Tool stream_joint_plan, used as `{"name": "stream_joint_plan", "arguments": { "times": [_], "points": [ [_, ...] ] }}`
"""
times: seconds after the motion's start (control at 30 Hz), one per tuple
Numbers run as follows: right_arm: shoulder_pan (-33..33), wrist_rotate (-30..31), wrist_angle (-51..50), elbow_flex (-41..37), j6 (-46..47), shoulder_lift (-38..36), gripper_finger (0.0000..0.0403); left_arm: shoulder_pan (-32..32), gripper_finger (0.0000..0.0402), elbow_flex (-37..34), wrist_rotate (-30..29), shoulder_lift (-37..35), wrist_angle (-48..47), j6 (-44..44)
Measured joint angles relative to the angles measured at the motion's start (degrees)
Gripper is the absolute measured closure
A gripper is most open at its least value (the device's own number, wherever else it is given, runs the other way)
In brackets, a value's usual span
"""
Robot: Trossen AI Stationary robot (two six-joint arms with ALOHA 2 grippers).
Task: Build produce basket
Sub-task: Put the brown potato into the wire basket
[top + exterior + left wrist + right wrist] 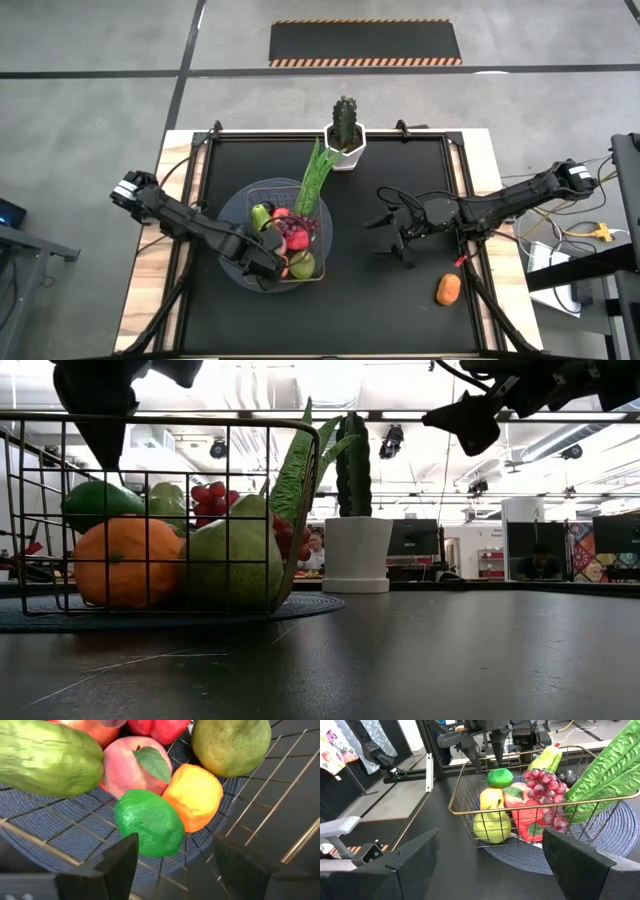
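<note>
The gold-coloured wire basket [325, 240] stands on a round grey-blue disc [232, 215] left of the table's middle. In it lie a round green fruit [150, 822], an orange [195, 795], a pink apple [132, 767], a green pear [230, 745], purple grapes [545, 780] and more. A long green leafy stalk [315, 175] leans out over the basket's far rim. My left gripper [175, 865] points down over the basket's near left corner, open, one finger on either side of the green fruit just above it. My right gripper [392, 238] hovers open and level to the right of the basket, with nothing between its fingers.
A dark green cactus in a white pot [345, 135] stands at the far middle of the black mat. An orange lump like a sweet potato lies near the table's near right corner. Bare mat lies between the basket and my right gripper. A person [316, 550] sits in the room beyond.
</note>
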Motion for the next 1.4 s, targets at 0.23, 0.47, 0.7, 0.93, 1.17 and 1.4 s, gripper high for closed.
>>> {"name": "stream_joint_plan", "arguments": {
  "times": [0.23,0.47,0.7,0.93,1.17,1.4],
  "points": [
    [0.0,-0.29,-0.32,0.0,4.18,-0.11,0.0069,0.0,0.0167,2.38,-0.5,-0.28,-0.06,4.68],
    [0.23,-7.15,-3.84,0.69,17.19,-0.13,0.0069,-0.62,0.0167,5.41,-9.35,-0.31,9.2,18.63],
    [4.58,-7.52,-19.06,7.83,29.46,2.54,0.0069,-0.87,0.0167,5.54,-14.4,-0.31,23.88,40.46],
    [9.41,-4.59,-40.28,15.29,48.08,8.88,0.0069,-0.86,0.0167,4.03,-23.27,-0.33,33.63,59.58],
    [16.63,-5.02,-63.15,19.0,67.61,11.93,0.0069,-0.85,0.0167,3.79,-33.03,-0.33,34.38,62.81],
    [25.95,-4.94,-73.22,19.56,88.93,10.25,0.0069,-0.81,0.0167,2.61,-38.02,-0.33,34.07,63.04]
  ]
}}
